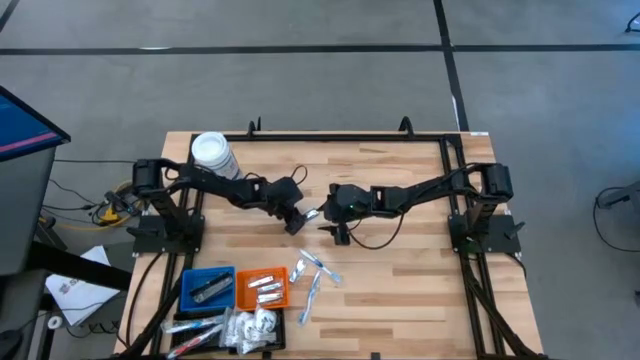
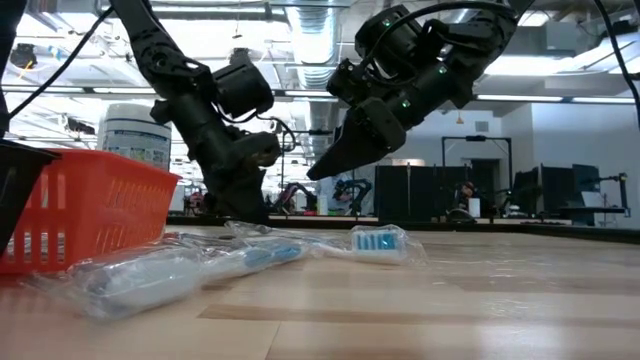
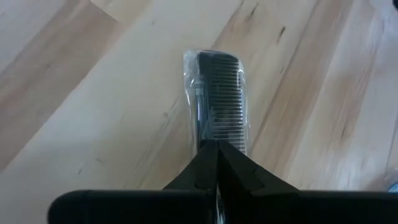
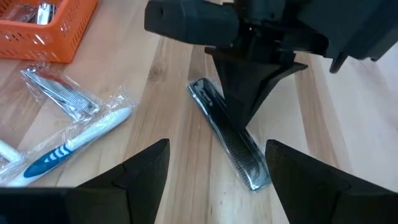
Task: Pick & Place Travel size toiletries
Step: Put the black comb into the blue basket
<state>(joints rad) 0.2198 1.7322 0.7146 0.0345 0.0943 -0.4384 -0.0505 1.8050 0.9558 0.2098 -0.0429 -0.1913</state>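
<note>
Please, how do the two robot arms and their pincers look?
Both arms are dark, built of jointed segments. Black cables run along them. The left pincer has two black wedge-shaped fingers that narrow to a point. The right pincer has two broad black triangular fingers. Small green lights glow on the right arm.
</note>
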